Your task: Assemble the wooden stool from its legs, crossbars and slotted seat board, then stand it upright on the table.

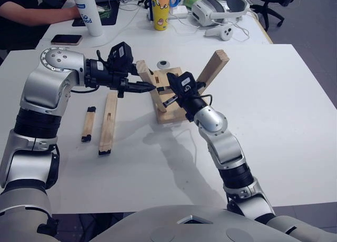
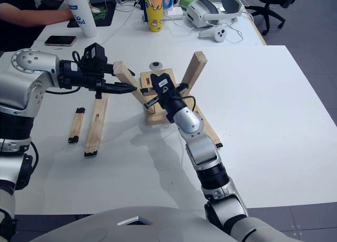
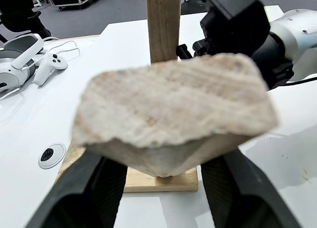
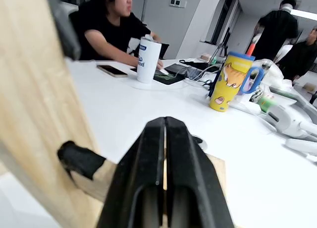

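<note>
- Wooden stool, half built, lies upside down near the middle of the white table (image 1: 279, 126): its pale slotted seat board (image 1: 168, 116) rests flat on the table
- One square pale wood leg (image 1: 216, 63) juts up and away from the board toward the robot's right, its free end in the air
- A second pale leg (image 1: 141, 68) slants up from the board's left side; the left gripper (image 1: 150, 87) is clamped across it, a dark finger (image 3: 94, 188) on each flank of the wood
- The rough sawn end of that leg sits very close to the left wrist camera and hides most of the board behind it
- A third leg with a black end cap (image 2: 211, 135) lies flat on the table from the board toward the near right, partly under the right forearm; whether it is seated in the board cannot be told
- The right gripper (image 4: 165, 126) has its fingers pressed together with only a hairline slit, tips in the air above the board, by a crossbar; contact cannot be told
- The right wrist and its camera housing cover the board's centre in the head views
- Two loose parts lie left of the stool, just beside each other: a long slotted wooden bar (image 1: 108, 121) and a short black-capped crossbar (image 1: 88, 123)
- Farther back: a round grey cable grommet (image 1: 164, 64), black phone (image 1: 66, 39), white tumbler (image 1: 88, 10), yellow cartoon mug (image 1: 160, 9), white headset (image 1: 218, 8) and its controller (image 1: 221, 31)
</note>
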Robot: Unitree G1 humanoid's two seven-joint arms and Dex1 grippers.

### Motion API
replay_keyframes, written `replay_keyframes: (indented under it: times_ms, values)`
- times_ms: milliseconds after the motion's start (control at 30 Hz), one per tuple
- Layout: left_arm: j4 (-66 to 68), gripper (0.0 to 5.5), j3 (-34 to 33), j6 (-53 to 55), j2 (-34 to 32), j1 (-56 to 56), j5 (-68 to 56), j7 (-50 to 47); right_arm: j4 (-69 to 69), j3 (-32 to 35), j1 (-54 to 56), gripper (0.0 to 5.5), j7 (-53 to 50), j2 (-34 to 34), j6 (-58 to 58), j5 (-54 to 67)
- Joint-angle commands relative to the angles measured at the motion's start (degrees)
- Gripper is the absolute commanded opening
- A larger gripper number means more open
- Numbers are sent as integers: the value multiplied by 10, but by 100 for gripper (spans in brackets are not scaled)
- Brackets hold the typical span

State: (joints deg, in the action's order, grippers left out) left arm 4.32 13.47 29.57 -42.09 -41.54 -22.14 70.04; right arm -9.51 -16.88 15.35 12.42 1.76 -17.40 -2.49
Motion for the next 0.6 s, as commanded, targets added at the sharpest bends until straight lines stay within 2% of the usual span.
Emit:
replay_keyframes:
  times_ms: [33, 100, 200, 300, 600]
  values:
    - [22, 206, 37, 30, 0, 34, 27, 14, -90, 25, -25, 0, 60, 4, 88, 84]
    - [22, 206, 37, 31, -4, 30, 26, 22, -130, 30, -55, 0, 94, 21, 79, 127]
    - [30, 206, 37, 31, -11, 16, 26, 37, -162, 39, -117, 0, 118, 71, 107, 119]
    - [45, 206, 36, 23, -19, -1, 32, 53, -118, 28, -172, 0, 138, 111, 137, 93]
    - [108, 206, 37, -12, -3, -28, 43, 101, 103, -8, -95, 0, 93, 53, 71, 40]
